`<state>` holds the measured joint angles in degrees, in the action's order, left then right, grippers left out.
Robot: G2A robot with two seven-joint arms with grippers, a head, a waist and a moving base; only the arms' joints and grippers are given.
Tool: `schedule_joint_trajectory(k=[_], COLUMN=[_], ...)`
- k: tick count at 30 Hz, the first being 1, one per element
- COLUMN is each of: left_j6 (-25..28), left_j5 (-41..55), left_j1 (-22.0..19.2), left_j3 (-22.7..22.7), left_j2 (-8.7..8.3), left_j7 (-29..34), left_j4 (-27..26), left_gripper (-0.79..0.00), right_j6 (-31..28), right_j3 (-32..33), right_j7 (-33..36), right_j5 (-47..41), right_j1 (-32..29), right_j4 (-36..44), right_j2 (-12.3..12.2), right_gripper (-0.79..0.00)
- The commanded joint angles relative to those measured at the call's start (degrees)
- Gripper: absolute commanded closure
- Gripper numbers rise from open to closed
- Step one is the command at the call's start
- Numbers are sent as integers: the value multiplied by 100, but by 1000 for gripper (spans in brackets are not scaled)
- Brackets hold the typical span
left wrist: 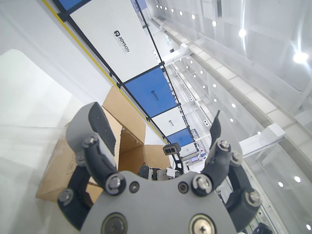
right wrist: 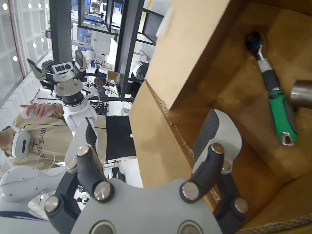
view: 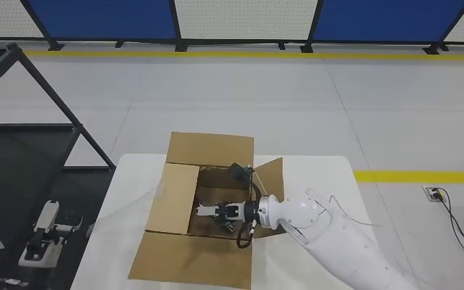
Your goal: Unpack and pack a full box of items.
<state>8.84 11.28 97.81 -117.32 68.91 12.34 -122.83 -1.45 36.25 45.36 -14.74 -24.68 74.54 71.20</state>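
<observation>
Ratchet (right wrist: 273, 83) flat in box (right wrist: 190, 49), head toward corner | right jaws open astride wall | left jaws open

Small logo print (left wrist: 121, 44) on partition panels (left wrist: 97, 20)

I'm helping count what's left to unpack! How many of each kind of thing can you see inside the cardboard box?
Green-handled ratchet wrench: 1
Shiny metal piece, cut off at the picture's edge: 1
Total: 2 showing in the cardboard box; part of its floor is hidden.
</observation>
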Motion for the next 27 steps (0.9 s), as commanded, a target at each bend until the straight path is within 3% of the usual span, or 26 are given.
schedule_joint_trajectory(k=[1,5,10,27], left_j6=[-29,-23,-52,-159], left_j5=[86,95,-256,-541], left_j1=[3,40,-10,-260], left_j3=[-70,-63,91,442], left_j2=[0,8,-5,-10], left_j7=[50,96,278,372], left_j4=[20,37,78,139], left_gripper=[-785,-785,-785,-785], right_j6=[-154,-139,302,1364], right_j3=[-48,0,170,1260], right_j7=[44,10,183,733], right_j5=[-5,184,508,1310], right_j1=[96,168,93,-695], right_j4=[-140,-193,-61,674], right_j2=[66,104,33,-426], right_gripper=[-785,-785,-785,-785])
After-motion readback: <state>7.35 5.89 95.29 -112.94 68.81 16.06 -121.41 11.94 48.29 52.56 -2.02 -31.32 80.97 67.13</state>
